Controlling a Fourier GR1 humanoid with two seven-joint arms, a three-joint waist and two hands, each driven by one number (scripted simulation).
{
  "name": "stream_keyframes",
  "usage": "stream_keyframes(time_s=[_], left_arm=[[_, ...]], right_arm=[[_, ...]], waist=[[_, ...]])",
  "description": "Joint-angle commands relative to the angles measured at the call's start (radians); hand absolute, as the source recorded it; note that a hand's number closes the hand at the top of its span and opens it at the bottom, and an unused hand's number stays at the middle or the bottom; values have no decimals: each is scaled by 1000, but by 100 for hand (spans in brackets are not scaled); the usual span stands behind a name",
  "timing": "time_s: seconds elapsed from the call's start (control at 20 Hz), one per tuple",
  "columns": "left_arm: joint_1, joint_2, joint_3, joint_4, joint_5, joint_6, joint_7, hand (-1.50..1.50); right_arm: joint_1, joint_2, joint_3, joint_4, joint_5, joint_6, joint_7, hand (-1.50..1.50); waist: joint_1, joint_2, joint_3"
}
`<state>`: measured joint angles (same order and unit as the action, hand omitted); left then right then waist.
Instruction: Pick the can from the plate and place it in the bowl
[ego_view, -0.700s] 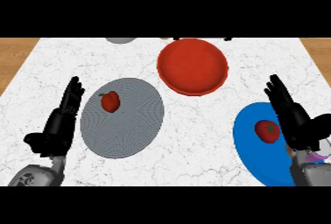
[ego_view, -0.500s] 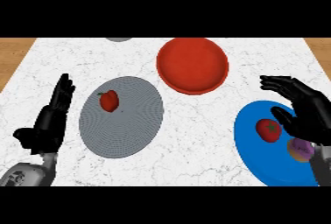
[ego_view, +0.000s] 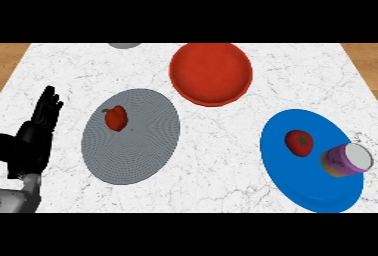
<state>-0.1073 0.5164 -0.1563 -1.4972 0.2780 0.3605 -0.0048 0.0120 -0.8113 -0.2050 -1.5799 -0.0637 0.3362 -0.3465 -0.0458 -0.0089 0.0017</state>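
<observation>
on a white marble counter (ego_view: 221, 145), the purple can (ego_view: 345, 160) stands upright at the right edge of a blue plate (ego_view: 295, 185), its pale open end facing up. just beside it on the same plate sits a red tomato (ego_view: 299, 142), apart from the can. the red bowl (ego_view: 211, 73) stands well up the counter, left of the blue plate, with bare marble between them. my left hand (ego_view: 31, 137) shows at the left edge, fingers straight and spread, pointing up, holding nothing. near it lies a grey plate (ego_view: 140, 150) carrying a small red pepper (ego_view: 115, 118). a grey object (ego_view: 124, 45) peeks in at the top edge. my right hand is out of view.
</observation>
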Motion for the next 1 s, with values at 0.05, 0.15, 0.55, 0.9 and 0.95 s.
stream_keyframes(time_s=[0.05, 0.15, 0.55, 0.9, 0.95], left_arm=[[31, 37, 17, -44, 11, -23, 51, 0], [-45, 33, 40, -15, 21, -39, 87, 0], [-72, -4, 46, -10, -45, -75, 98, 0], [-59, -42, 34, -28, -61, -79, 98, 0], [-38, -25, 45, -45, -65, -78, 101, 0]], right_arm=[[233, -121, -148, 86, 67, 109, -380, -150], [261, -130, -216, 149, 76, 123, -456, -150], [40, -240, -230, 263, 68, 223, -295, -150], [-53, -336, -122, 123, 109, 273, -101, -150], [-25, -346, -102, 103, 155, 273, -110, -150]], waist=[[3, -1, 2], [16, 6, 0], [54, 11, -2], [67, 14, -2], [66, 12, -2]])
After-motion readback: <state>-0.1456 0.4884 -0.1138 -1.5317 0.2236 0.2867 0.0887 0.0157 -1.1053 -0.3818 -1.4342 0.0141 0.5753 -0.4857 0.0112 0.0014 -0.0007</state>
